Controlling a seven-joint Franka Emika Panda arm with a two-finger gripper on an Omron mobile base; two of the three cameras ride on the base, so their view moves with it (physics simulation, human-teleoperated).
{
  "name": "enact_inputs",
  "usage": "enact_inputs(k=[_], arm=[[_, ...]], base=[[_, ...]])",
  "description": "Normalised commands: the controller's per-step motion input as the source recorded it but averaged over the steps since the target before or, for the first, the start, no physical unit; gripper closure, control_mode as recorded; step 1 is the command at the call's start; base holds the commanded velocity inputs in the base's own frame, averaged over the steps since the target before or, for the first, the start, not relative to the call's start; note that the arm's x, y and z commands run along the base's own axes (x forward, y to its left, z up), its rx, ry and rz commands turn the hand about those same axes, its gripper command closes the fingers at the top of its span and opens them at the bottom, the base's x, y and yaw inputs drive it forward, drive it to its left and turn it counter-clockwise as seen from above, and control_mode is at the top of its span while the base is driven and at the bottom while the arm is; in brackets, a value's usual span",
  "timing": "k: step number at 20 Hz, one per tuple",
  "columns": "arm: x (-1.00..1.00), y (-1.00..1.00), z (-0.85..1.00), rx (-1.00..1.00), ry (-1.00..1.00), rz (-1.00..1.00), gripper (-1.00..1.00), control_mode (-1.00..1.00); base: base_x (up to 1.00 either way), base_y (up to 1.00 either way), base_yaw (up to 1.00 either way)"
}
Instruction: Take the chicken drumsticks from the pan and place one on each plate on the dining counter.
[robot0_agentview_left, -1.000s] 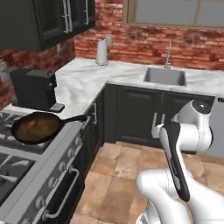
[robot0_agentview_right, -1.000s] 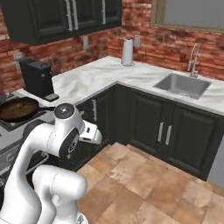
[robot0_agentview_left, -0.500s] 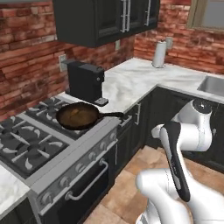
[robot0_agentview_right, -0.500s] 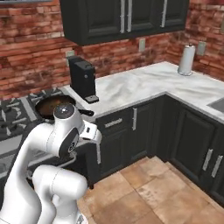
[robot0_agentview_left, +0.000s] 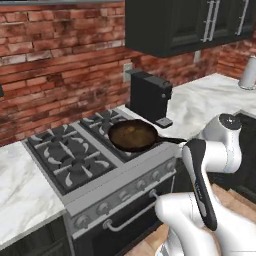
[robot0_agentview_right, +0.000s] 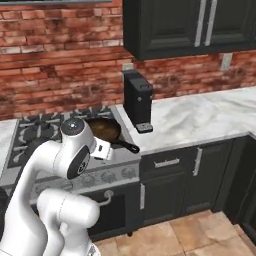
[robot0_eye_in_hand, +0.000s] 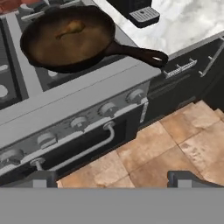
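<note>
The black pan sits on the stove's front right burner, its long handle pointing right toward the counter. One golden-brown chicken drumstick lies on its brownish inside. My gripper hangs in front of the stove, above the floor and well short of the pan. It is open wide with nothing between its fingertips. The plates and the dining counter are out of view.
A black coffee machine stands on the marble counter right of the stove. The oven door handle and knobs face me. Dark wall cabinets hang above. Tiled floor lies below.
The whole picture has swung as the base turned left: the sink has left the views and the stove with the pan now stands in the middle. The gripper stays open.
</note>
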Motion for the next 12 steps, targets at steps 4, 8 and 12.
enact_inputs(k=[4, 8, 12], arm=[[0.00, 0.00, 0.00, 0.00, 0.00, 0.00, -1.00, 1.00], [0.00, 0.00, 0.00, 0.00, 0.00, 0.00, -1.00, 1.00], [0.00, 0.00, 0.00, 0.00, 0.00, 0.00, -1.00, 1.00]], base=[[0.54, -0.21, 0.46], [0.34, -0.56, 0.43], [0.31, -0.61, 0.39]])
